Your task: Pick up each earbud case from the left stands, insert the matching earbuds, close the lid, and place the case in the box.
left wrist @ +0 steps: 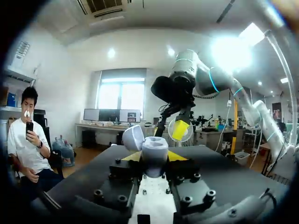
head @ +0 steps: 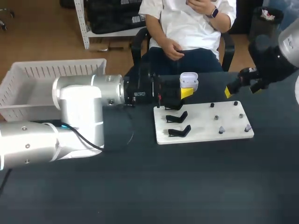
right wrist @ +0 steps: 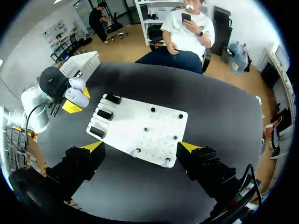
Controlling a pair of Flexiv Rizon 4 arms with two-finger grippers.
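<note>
My left gripper (head: 187, 91) is raised over the far left corner of the white board (head: 201, 136), shut on a white earbud case (head: 189, 80) whose lid stands open. In the left wrist view the case (left wrist: 154, 150) sits between the yellow tips, its lid (left wrist: 132, 137) tipped back. Small earbuds (head: 221, 130) stand on pegs on the board's right half. My right gripper (head: 242, 87) hangs open and empty above the board's far right corner. In its wrist view the gripper (right wrist: 140, 147) looks down on the board (right wrist: 140, 126) and the held case (right wrist: 77, 97).
Black stands (head: 177, 117) line the board's left side, the near ones empty. A white slatted box (head: 44, 81) sits at the table's far left, partly behind my left arm (head: 70, 112). Dark bare tabletop (head: 187, 186) lies in front of the board.
</note>
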